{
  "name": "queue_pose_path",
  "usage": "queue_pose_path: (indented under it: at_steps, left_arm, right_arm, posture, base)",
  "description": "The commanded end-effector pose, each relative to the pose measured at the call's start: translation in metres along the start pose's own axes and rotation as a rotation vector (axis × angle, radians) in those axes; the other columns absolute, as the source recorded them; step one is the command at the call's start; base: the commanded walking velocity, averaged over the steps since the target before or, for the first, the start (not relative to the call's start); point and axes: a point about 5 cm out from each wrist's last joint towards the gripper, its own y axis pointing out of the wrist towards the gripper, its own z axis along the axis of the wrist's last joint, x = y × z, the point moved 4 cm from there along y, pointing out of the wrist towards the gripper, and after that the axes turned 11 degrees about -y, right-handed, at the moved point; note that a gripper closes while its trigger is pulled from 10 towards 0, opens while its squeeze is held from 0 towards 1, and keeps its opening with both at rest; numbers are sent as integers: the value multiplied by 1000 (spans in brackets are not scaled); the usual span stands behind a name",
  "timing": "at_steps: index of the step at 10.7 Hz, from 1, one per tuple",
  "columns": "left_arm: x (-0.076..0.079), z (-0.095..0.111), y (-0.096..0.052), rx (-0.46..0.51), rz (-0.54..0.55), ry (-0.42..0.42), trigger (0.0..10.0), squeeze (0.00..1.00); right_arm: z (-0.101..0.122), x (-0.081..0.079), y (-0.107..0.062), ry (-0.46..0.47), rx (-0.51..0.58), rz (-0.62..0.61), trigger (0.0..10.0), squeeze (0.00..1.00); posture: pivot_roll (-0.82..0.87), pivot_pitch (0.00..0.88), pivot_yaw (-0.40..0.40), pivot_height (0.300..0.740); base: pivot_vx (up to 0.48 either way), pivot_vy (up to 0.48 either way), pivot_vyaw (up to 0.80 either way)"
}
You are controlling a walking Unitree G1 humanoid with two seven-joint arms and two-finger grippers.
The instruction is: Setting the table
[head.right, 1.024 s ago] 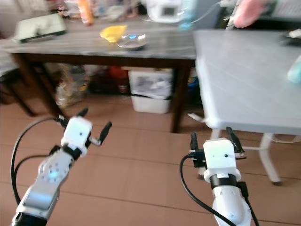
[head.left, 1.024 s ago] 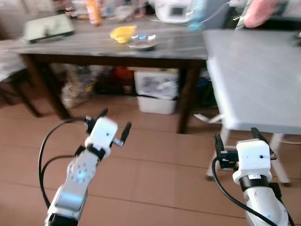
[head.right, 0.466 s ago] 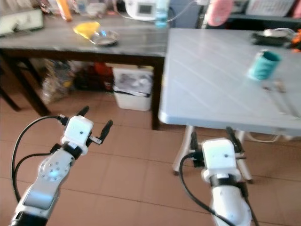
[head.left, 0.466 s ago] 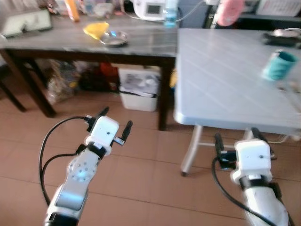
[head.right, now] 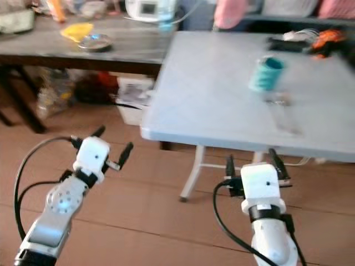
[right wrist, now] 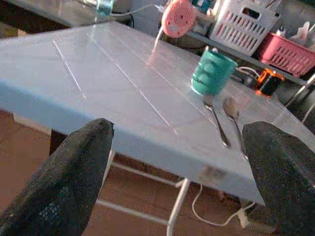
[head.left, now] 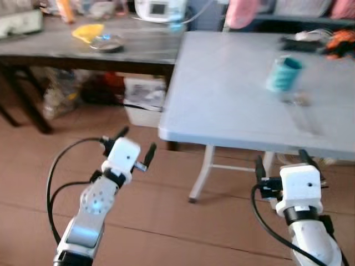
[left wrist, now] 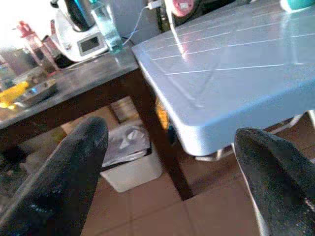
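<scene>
My left gripper point(head.left: 128, 144) has its two black fingers spread wide with nothing between them; through its wrist camera the fingers point(left wrist: 64, 182) frame the near corner of the pale blue folding table point(head.left: 222, 105). That arm is raised in front of me, silver forearm angled up and slightly inward, hovering over the brown tiled floor point(head.left: 166, 210), short of the table's edge and a little above its top.

My right gripper point(head.left: 282, 162) is likewise open and holds nothing, its fingers point(right wrist: 74, 182) wide apart. It points up and forward, just short of and above the table's near edge, the white wrist block upright on the arm.

Beyond the right fingers, well apart from them on the tabletop, stands a teal ribbed cup point(right wrist: 212, 73). Two metal spoons point(right wrist: 224, 120) lie just beside it on the near side, side by side. I see them clearly from the wrist; the head views are blurred there.

Further back sit a pink round object point(right wrist: 178, 18), a white slatted basket point(right wrist: 241, 24) and a red basket point(right wrist: 290, 51), the last cut off. To my left, a dark wooden table point(head.left: 83, 52) carries a yellow item point(head.left: 89, 31) and a small metal dish point(head.left: 106, 43); a white bin point(head.left: 143, 100) stands under it.
</scene>
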Motion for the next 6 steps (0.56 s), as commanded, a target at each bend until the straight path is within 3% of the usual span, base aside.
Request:
queue_pose_path:
  at_steps: [1, 6]
  left_arm:
    - [-5, -2, -3, -11, 2, 8, 10000, 0]
    - [-2, -2, -2, -11, -3, 5, 10000, 0]
  right_arm:
    - [3, -1, -2, 2, 10, 4, 10000, 0]
    - [3, 1, -1, -5, 11, 1, 10000, 0]
  posture:
    - [-21, 125, 50, 740]
    - [-26, 120, 47, 740]
  base:
    - [0, -480, 0]
    - [0, -480, 0]
